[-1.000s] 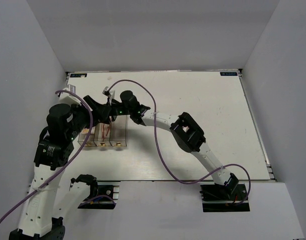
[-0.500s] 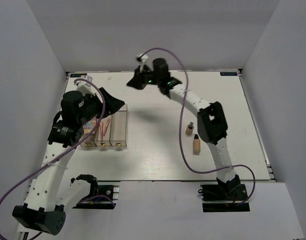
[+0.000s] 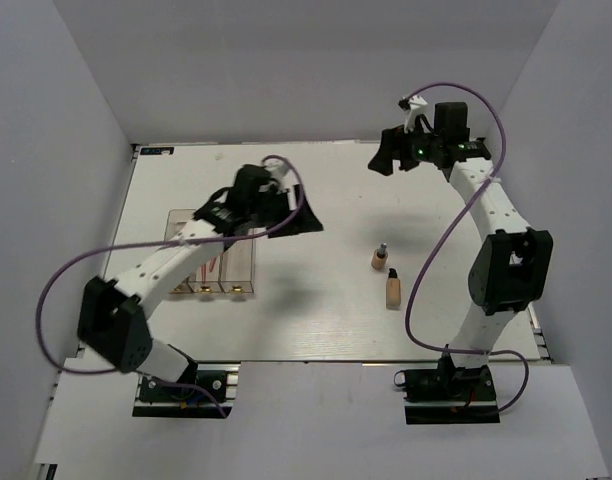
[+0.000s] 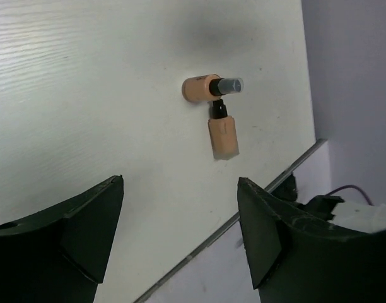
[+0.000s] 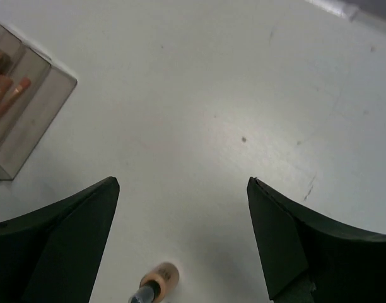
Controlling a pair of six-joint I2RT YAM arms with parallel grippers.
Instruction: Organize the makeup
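Two beige dark-capped bottles lie on the white table: a small one [image 3: 379,257] [image 4: 202,87] [image 5: 158,281] and a longer one [image 3: 393,288] [image 4: 223,136] just nearer. My left gripper [image 3: 308,220] [image 4: 180,182] hangs open and empty above the table's middle, left of the bottles. High over the far right of the table, my right gripper [image 3: 383,160] [image 5: 183,183] is also open and empty. Coral-pink sticks [image 3: 213,264] [image 5: 10,95] lie in the clear acrylic box [image 3: 248,262] [image 5: 35,120]. Other makeup in the box is hidden by my left arm.
The clear box sits at the left of the table, partly under my left arm. The table's near edge [image 4: 199,249] runs clear of the left gripper. Grey walls close in the table on three sides.
My right arm has swung from over the box up to the far right and its jaws have opened. The left gripper has moved from the box toward the middle. The two bottles have come into view.
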